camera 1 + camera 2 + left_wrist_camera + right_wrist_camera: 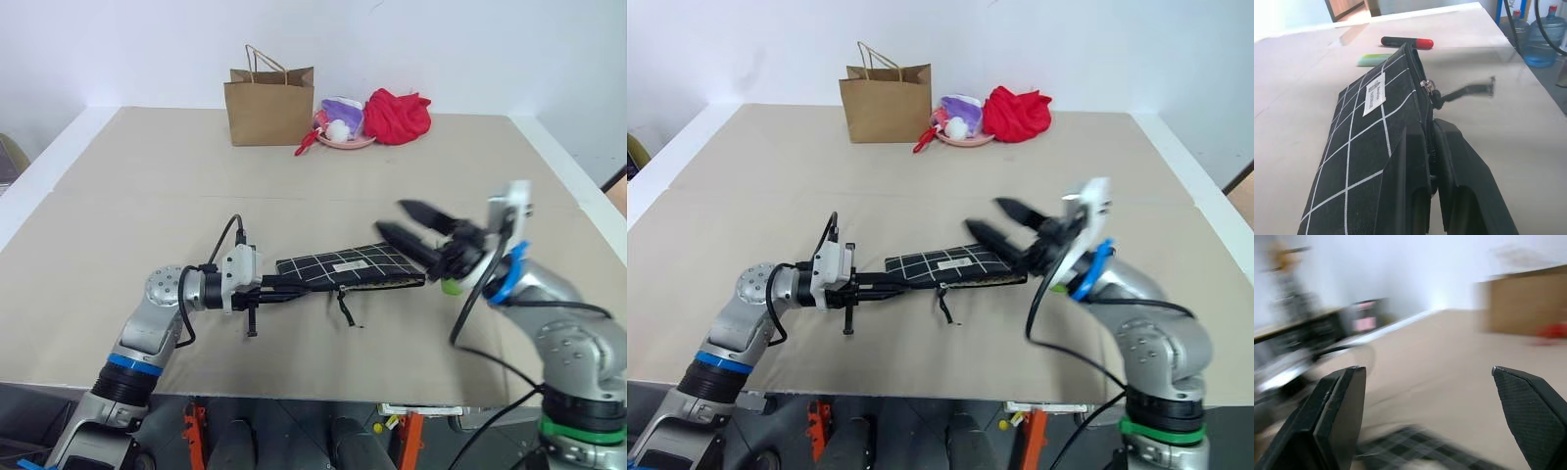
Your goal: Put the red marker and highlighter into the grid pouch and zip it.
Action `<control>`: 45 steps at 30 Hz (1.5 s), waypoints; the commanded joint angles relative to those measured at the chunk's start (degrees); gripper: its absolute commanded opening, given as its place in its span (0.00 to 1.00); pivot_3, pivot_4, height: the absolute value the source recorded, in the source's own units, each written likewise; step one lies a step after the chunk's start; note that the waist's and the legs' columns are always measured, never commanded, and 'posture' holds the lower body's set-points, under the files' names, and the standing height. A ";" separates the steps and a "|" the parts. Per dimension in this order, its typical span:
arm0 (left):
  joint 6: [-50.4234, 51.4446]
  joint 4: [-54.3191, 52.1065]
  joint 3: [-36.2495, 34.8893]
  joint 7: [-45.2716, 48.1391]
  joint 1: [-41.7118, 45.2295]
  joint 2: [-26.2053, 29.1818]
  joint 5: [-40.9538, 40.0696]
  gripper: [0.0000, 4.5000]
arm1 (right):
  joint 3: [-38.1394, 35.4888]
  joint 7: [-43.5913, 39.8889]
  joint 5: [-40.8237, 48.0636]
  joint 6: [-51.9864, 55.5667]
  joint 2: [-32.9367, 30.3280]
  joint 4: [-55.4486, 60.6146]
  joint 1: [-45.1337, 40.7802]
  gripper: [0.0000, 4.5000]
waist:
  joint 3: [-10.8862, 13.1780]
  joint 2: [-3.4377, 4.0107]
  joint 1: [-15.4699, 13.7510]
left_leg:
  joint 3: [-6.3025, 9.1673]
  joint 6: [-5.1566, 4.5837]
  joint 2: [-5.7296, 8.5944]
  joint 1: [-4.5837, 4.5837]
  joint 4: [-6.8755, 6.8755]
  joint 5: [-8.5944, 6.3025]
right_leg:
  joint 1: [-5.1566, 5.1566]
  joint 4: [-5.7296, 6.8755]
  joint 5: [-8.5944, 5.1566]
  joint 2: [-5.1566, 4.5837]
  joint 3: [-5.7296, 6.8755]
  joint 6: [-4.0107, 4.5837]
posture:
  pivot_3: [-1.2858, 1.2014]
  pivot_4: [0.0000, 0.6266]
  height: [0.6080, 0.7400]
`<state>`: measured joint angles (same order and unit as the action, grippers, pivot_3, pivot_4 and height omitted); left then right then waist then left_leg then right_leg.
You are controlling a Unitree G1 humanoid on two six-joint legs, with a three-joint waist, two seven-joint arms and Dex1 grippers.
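Clamped on the left end of the flat black white-gridded fabric pouch (348, 266), the left gripper (279, 285) holds it, the right gripper (409, 223) spread empty above its right end, red marker (1407, 42) and lime-green highlighter (1374, 59) lying beyond.

The grid pouch (1366, 142) was woven black cloth, matt, with thin white lines and a small white sewn label; its zipper pull (1426, 86) looked like shiny metal, with a dark cord (346, 306) hanging from it. The red marker (1406, 42) had a smooth, slightly glossy plastic barrel, and the highlighter (1374, 59) was pale green plastic with a soft sheen. The bench (147, 196) wore a matt beige covering, smooth and unpatterned. At its far edge stood a brown paper bag (269, 106) of dull kraft paper beside a crumpled red cloth bundle (397, 116). The left gripper (1432, 186) had matt black plastic fingers; the right gripper (1430, 396) carried finely textured black pads (1533, 411).
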<state>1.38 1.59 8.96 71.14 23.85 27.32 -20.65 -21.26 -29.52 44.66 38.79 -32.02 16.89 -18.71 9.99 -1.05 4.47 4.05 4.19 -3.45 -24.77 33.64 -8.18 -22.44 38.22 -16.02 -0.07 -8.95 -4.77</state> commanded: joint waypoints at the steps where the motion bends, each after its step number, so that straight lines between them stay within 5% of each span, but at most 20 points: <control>1: 1.07 -0.45 -1.97 1.40 1.47 0.96 -2.50 0.00 | 0.07 4.88 -9.76 -6.61 -0.39 -5.64 1.30 0.98 | 0.00 0.02 0.00 | -0.01 0.00 0.00 0.00 -0.01 0.00 | -0.03 0.00 -0.02 0.00 0.00 0.04 | 0.52 0.24 1.00; 8: 0.50 1.79 -2.46 1.88 3.78 1.39 -1.91 0.00 | 2.80 15.37 -22.20 -15.45 7.10 -9.25 6.29 0.98 | -0.01 0.08 0.16 | -0.01 -0.03 -0.01 -0.08 -0.14 -0.02 | -0.17 0.02 0.01 0.04 -0.01 -0.09 | 0.52 0.24 1.00; 29: 0.53 0.18 -2.55 0.94 2.65 1.65 -1.75 0.00 | 7.52 22.94 -28.42 -11.28 15.36 -1.67 15.79 0.98 | -0.02 0.08 0.04 | 0.00 -0.03 -0.01 -0.24 -0.10 -0.01 | -0.36 0.04 0.05 0.03 0.00 -0.05 | 0.52 0.24 1.00; 32: 0.66 0.00 -2.51 0.83 2.53 1.62 -1.76 0.00 | 8.17 23.68 -29.56 -11.18 16.02 -1.41 16.88 0.80 | -0.03 0.07 0.03 | 0.00 -0.03 -0.01 -0.24 -0.10 -0.01 | -0.35 0.04 0.04 0.03 0.00 -0.05 | 0.52 0.24 1.00; 37: 0.65 0.20 -2.51 0.63 2.69 1.53 -1.66 0.00 | 9.10 23.78 -30.44 -11.32 17.00 -0.64 18.44 0.28 | -0.06 0.02 0.03 | 0.00 -0.03 -0.01 -0.24 -0.10 -0.01 | -0.33 0.04 0.04 0.02 0.01 -0.05 | 0.52 0.24 1.00; 45: 0.79 1.03 -2.17 1.50 3.59 1.52 -2.03 0.00 | 5.71 14.13 -24.44 -12.90 11.69 -0.70 12.64 0.25 | -0.05 0.03 0.10 | -0.01 -0.02 -0.01 -0.24 -0.08 -0.01 | -0.33 0.03 0.05 0.01 0.00 -0.03 | 0.52 0.24 1.00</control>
<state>2.44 3.55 7.93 72.09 26.46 28.32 -21.73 -12.51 -10.59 16.39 27.04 -17.88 15.06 -3.19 9.94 -1.01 4.56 4.04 4.17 -3.46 -25.02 33.58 -8.19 -22.77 38.25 -15.94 -0.06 -8.96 -4.82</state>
